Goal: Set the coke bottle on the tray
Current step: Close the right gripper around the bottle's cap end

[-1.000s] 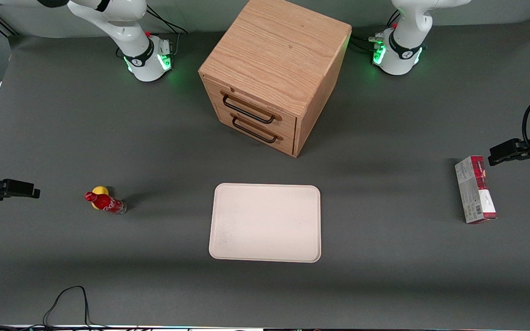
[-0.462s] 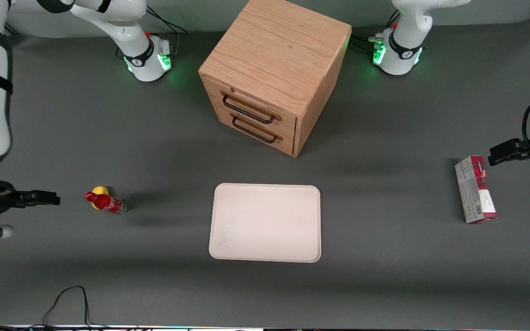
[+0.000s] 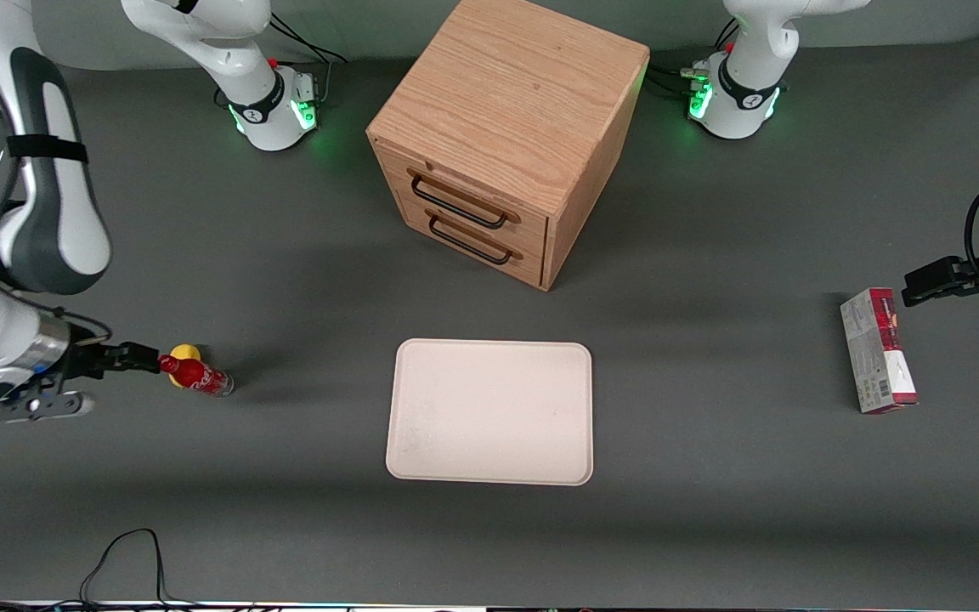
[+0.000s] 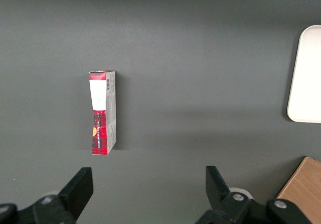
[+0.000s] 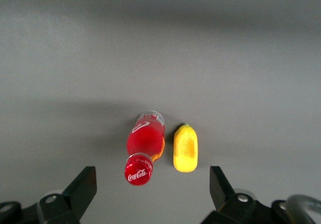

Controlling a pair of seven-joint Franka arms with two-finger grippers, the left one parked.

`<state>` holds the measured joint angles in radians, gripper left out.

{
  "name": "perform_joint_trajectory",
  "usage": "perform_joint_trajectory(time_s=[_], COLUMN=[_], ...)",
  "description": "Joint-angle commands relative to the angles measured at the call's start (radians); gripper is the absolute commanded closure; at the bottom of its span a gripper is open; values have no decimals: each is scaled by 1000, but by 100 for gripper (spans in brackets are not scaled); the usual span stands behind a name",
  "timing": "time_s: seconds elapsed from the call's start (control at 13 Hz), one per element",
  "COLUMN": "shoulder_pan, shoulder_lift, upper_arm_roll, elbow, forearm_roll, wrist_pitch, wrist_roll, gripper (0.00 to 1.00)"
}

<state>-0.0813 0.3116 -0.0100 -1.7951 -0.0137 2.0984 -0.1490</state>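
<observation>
The coke bottle (image 3: 196, 375) was found standing on the grey bench (image 3: 285, 527), toward the working arm's end, well apart from the tray (image 3: 489, 412). In the front view its red cap appeared tipped toward the end effector (image 3: 134, 358), though this may be only the camera's angle; the white script on the label was readable. A small yellow lemon-like object (image 3: 184, 354) was noted just beside the bottle, slightly farther from the front camera, partly hidden by it. The end effector was seen well above the bench, higher than the bottle's cap and not touching it. In the right wrist view the end effector (image 5: 153, 189) was shown released, its two dark fingers (image 5: 80, 190) spread wide, with the coke bottle (image 5: 144, 147) and the lemon-like object (image 5: 185, 147) lying below them; nothing was gripped. The cream tray lay flat near the middle of the bench, bare, nearer the front camera than the wooden two-drawer cabinet (image 3: 506, 136), whose two drawers were closed. A red-and-grey carton (image 3: 877, 350) was recorded lying flat toward the parked arm's end of the bench, and it was seen again in the left wrist view (image 4: 103, 112), with a rounded corner of the tray (image 4: 306, 73) at that view's edge.
</observation>
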Motion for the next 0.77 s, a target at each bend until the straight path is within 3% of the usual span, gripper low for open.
perform_joint_trajectory(time_s=[0.0,0.69], shoulder_pan=[9,12], shoulder_lift=[-43,-35], upper_arm_roll=[-2,-1], elbow=[-107,-201], forearm_roll=[-9,-9], wrist_pitch=[92,223], wrist_roll=[-6,-8], gripper=[0,1])
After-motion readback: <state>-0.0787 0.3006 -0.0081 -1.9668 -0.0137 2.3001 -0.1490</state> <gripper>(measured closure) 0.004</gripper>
